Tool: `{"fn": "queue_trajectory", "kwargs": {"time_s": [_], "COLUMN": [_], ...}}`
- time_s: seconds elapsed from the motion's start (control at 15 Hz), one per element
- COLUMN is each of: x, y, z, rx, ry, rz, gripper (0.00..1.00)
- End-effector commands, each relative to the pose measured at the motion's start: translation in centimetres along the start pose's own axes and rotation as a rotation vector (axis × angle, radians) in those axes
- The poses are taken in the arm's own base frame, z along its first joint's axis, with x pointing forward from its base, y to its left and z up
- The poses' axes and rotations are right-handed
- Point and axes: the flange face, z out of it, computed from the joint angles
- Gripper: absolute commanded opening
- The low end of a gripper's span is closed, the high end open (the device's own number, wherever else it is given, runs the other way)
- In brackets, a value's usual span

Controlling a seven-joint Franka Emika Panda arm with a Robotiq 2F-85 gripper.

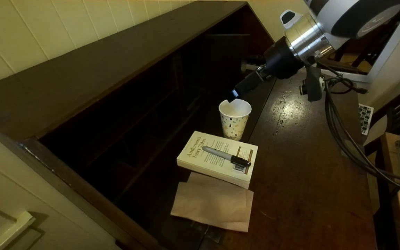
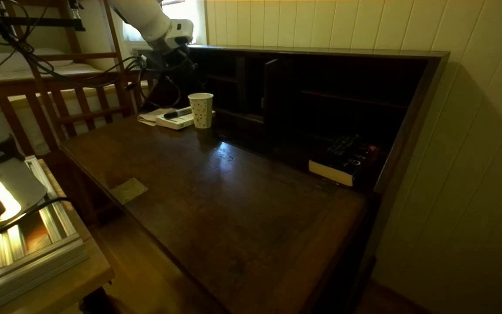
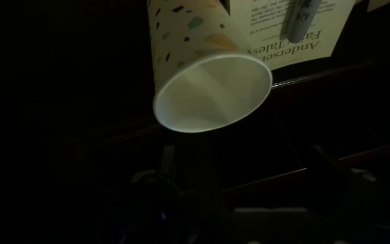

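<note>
The cup (image 1: 235, 121), white with coloured flecks, stands upright on the counter (image 1: 311, 177), just below the tip of the gripper (image 1: 232, 96). The gripper is open, its jaws wide apart, and slants down over the cup's rim in an exterior view; whether it touches the rim cannot be told there. In the dark wrist view the cup's mouth shows just ahead of the dim jaws, with a gap between.

Past the cup from the gripper, and just beside the cup, lies the pale book (image 1: 217, 143), titled Andersen's Fairy Tales. The marker (image 1: 226, 155), grey with a black end, lies across its cover. Farther from the gripper, at the book's long edge, is the brown paper (image 1: 214, 205), lying flat; whether it runs under the book is hidden.

Beside the gripper, the dark cabinet (image 1: 116, 66) runs along the back of the counter, its inside mostly too dark to make out. Its door (image 2: 270, 89) stands ajar near the gripper. Well away from the gripper, at the cabinet's end, lies the black book (image 2: 338, 163).

Above and behind the gripper is the arm (image 1: 339, 17), with cables (image 1: 329, 107) hanging from it. Farther off stand the bed (image 2: 68, 67) and the panelled wall (image 2: 320, 26).
</note>
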Motion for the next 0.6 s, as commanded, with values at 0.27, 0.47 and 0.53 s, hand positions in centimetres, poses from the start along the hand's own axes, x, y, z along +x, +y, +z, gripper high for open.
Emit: {"fn": "queue_trajectory", "kwargs": {"time_s": [0.27, 0.47, 0.53], "x": [-1.2, -1.2, -0.6], "y": [-0.5, -0.1, -0.1], "z": [-0.7, -1.5, -2.2], "rx": [-0.009, -0.034, -0.044], "ry": [-0.111, -0.133, -0.114], "rz": [-0.003, 0.0, 0.005], "gripper": [1.0, 1.0, 1.0]}}
